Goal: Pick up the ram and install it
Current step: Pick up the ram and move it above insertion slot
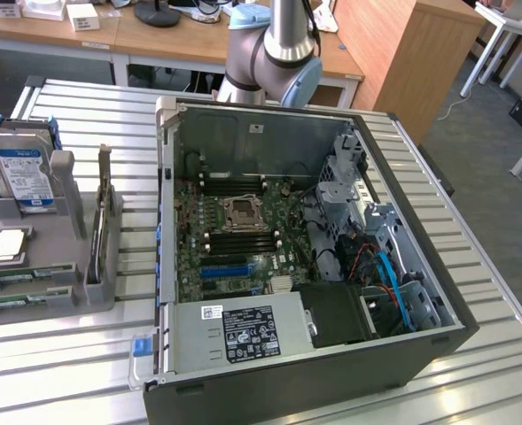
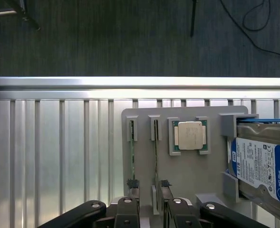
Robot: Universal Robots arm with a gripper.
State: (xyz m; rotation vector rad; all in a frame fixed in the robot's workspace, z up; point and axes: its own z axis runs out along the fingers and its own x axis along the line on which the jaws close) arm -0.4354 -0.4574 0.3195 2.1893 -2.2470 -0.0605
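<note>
Only partly open, the claw (image 2: 148, 184) holds nothing and hangs over the grey parts holder (image 2: 143, 152), which lies on the slatted metal table (image 2: 59, 152). Its two padded fingertips (image 2: 132, 183) stand one on each side of the ram (image 2: 155, 156). This is a thin green stick that stands on its edge in a slot of the holder, and it runs straight away from the claw. I cannot tell if the pads are already down at the level of the stick or well above it. No pad seems to touch it.

A second ram stick (image 2: 131, 156) stands in the neighbour slot, in line with one of the fingertips. Beyond the other fingertip, further out on the holder, sits the square processor (image 2: 189, 135). Past it comes the hard drive (image 2: 258, 166) with the blue label.

As I judge it, the task is at its very beginning. The ram is not yet gripped and not lifted. In the exterior view the open computer case (image 1: 269, 113) waits beside the holder. The long memory slots (image 1: 239, 239) on its motherboard (image 1: 198, 257), next to the processor socket, look empty as far as one can see. So both the picking and the installing remain.
</note>
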